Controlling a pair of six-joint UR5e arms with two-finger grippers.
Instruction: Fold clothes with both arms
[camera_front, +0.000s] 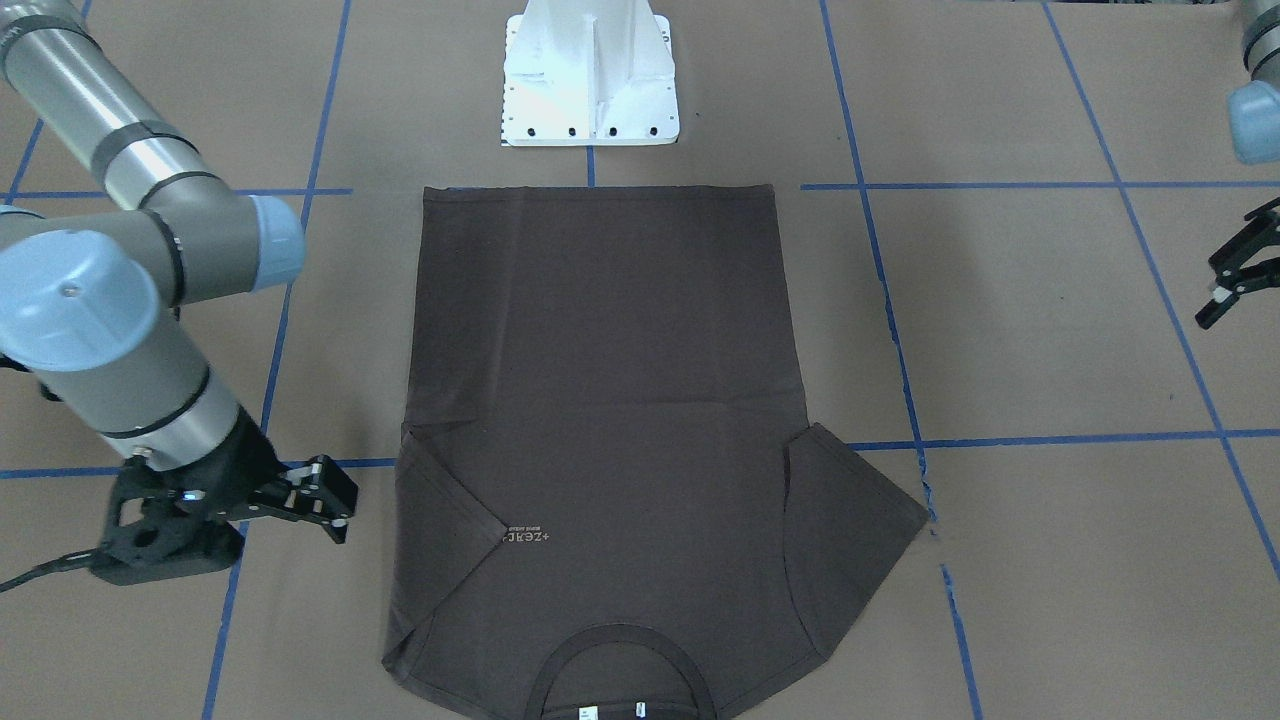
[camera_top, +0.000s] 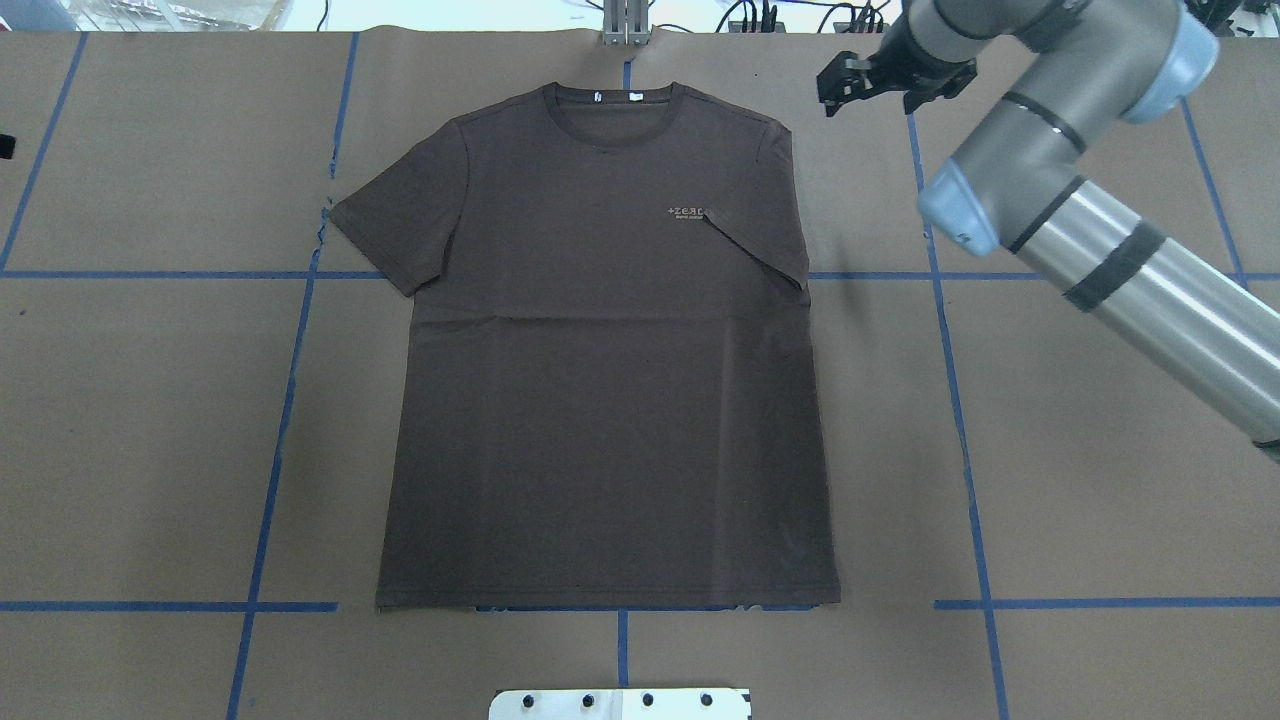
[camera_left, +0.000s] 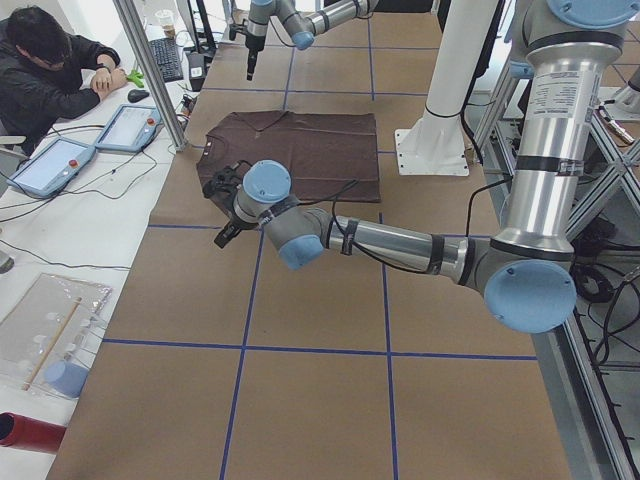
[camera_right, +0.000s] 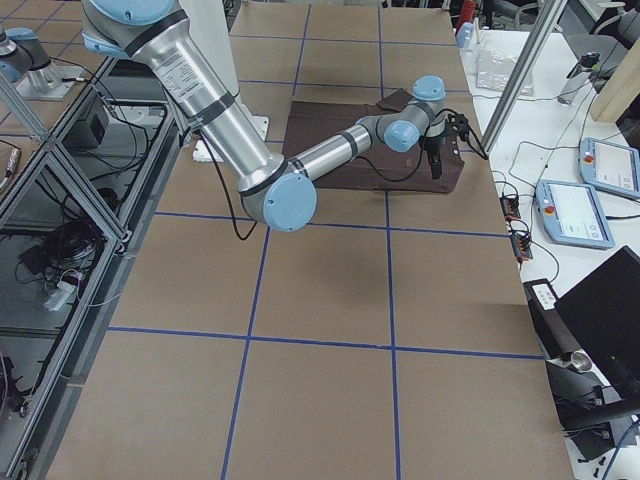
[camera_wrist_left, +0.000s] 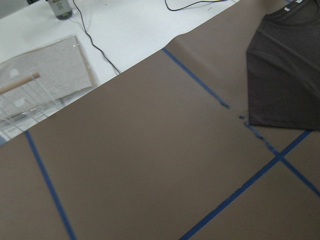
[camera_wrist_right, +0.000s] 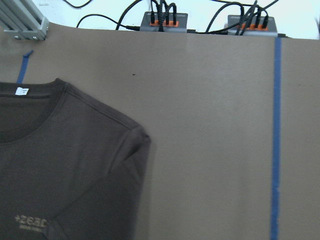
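Garment: one dark brown short-sleeved cotton T-shirt (camera_top: 600, 400) lies flat mid-worktop, collar away from the white pedestal base (camera_front: 590, 80). The sleeve on the robot's right (camera_top: 760, 250) is turned in over the chest; the opposite sleeve (camera_top: 385, 235) lies spread. The silver-grey tubular right arm (camera_top: 1100, 250) hovers beside the shoulder, jaws parted and empty. The left arm (camera_left: 400, 240) stands well clear, likewise.

Recommended: pinch the spread sleeve at its hem, carry it low, and mirror the other fold.

The brown paper-covered worktop (camera_top: 1100, 480) carries blue tape lines (camera_top: 960, 400). A person (camera_left: 50, 70) sits at a side table.
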